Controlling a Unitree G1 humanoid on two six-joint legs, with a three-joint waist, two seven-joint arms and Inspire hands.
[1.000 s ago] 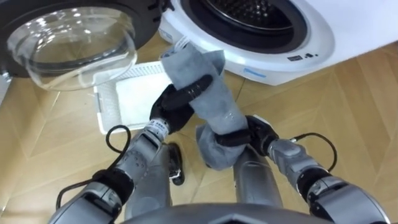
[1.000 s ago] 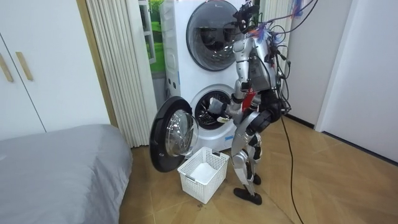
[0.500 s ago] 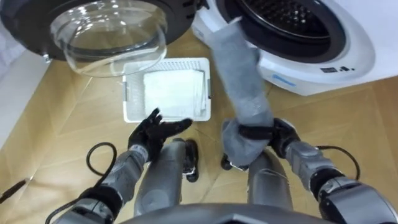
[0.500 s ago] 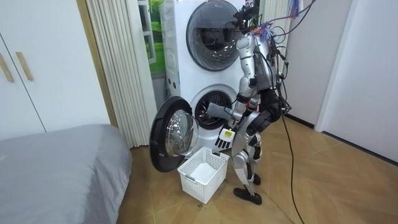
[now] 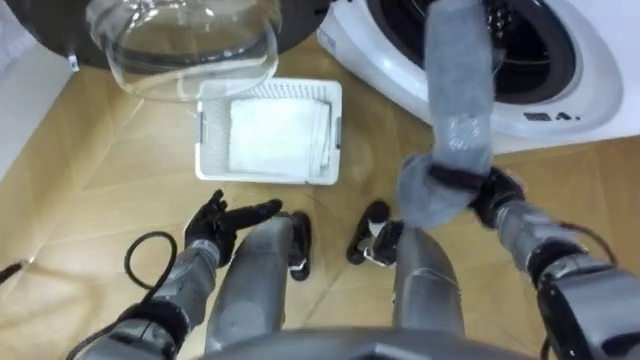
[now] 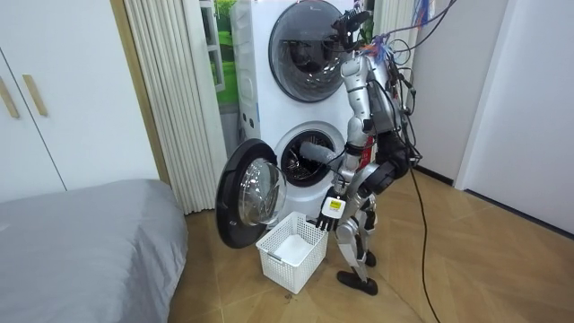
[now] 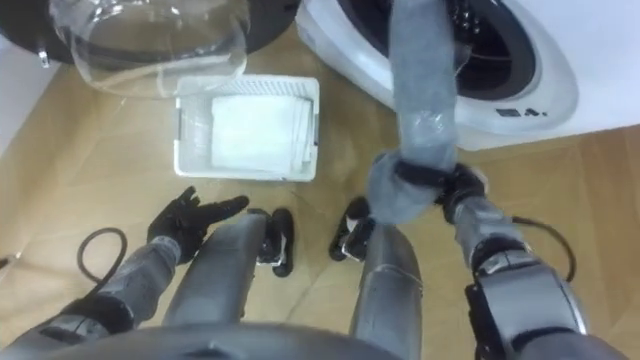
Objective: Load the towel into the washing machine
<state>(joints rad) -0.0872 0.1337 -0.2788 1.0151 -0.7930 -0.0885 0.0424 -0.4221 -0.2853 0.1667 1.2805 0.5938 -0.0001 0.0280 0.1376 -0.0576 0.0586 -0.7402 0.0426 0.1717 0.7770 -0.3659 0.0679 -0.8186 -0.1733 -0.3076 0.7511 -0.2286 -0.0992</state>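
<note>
One grey towel (image 5: pixel 458 90), one white laundry basket (image 5: pixel 200 150), and one washing machine (image 5: pixel 570 105) with its door (image 5: pixel 190 45) swung open on the left. Right hand (image 5: pixel 497 192) has its fingers curled round the towel's bunched near end. The far end now reaches deeper into the drum than half a second ago. Left hand (image 5: pixel 222 222), fingers spread and holding nothing, has dropped lower, near side of the basket.
</note>
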